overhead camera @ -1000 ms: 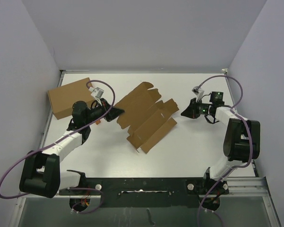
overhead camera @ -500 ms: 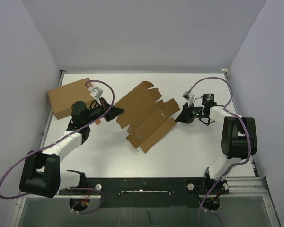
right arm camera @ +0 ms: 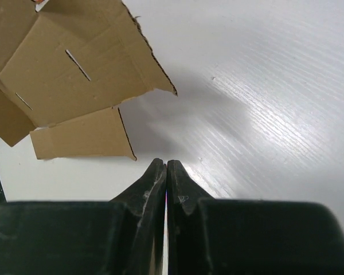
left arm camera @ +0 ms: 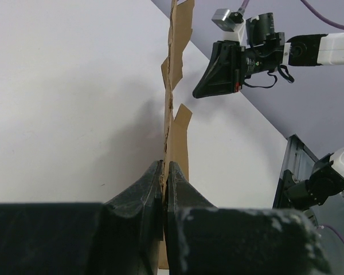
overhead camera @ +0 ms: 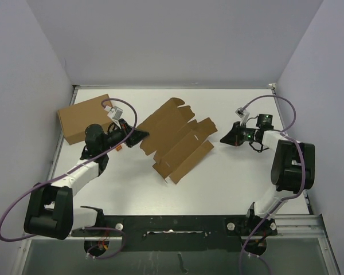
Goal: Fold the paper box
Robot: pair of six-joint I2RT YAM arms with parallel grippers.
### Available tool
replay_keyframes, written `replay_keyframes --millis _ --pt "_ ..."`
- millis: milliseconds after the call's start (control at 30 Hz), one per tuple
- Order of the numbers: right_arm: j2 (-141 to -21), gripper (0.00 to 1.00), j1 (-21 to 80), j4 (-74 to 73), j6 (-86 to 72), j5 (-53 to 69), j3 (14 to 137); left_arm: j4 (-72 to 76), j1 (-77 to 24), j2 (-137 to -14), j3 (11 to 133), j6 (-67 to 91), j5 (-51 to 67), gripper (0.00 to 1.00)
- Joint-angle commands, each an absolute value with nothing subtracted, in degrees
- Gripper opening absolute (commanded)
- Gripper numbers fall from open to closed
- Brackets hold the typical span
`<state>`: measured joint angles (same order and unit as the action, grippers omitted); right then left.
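The paper box (overhead camera: 175, 140) is a flat, unfolded brown die-cut sheet with flaps and slots in the middle of the white table. My left gripper (overhead camera: 143, 135) is shut on its left edge; in the left wrist view the sheet (left arm camera: 172, 86) runs edge-on from between my fingers. My right gripper (overhead camera: 223, 138) is shut and empty, just right of the sheet and apart from it. In the right wrist view the sheet's flaps (right arm camera: 69, 86) lie ahead and to the left of my closed fingers (right arm camera: 155, 177).
A larger plain brown cardboard box (overhead camera: 86, 117) lies at the back left, behind my left arm. A small orange bit (overhead camera: 118, 148) shows under that arm. Grey walls close in the table at the left, back and right.
My right gripper reached in to the sheet's right edge, then drew back to the right. My left gripper kept its hold on the sheet and barely moved.
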<state>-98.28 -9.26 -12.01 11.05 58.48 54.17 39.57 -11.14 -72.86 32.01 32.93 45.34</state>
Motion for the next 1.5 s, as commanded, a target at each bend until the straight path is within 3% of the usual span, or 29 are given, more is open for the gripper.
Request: replay_keyframes --millis 0,567,1200,1467 --pt "-102.0 0.00 -7.7 -9.4 7.3 58.1 55.4 46.3 -10.8 -72.8 32.1 34.3 46.9 0.00" --pt "-102.7 0.02 -3.4 0.2 -1.3 72.6 53.1 48.6 -10.9 -74.2 31.7 35.7 47.0 0.00" --pt "-107.1 0.33 -1.8 0.0 -4.3 68.9 52.7 51.2 -10.7 -76.7 30.8 35.3 46.8 0.00" --pt "-109.0 0.37 -1.2 1.2 -6.2 67.9 52.3 53.9 -10.1 -78.4 29.8 36.0 46.7 0.00"
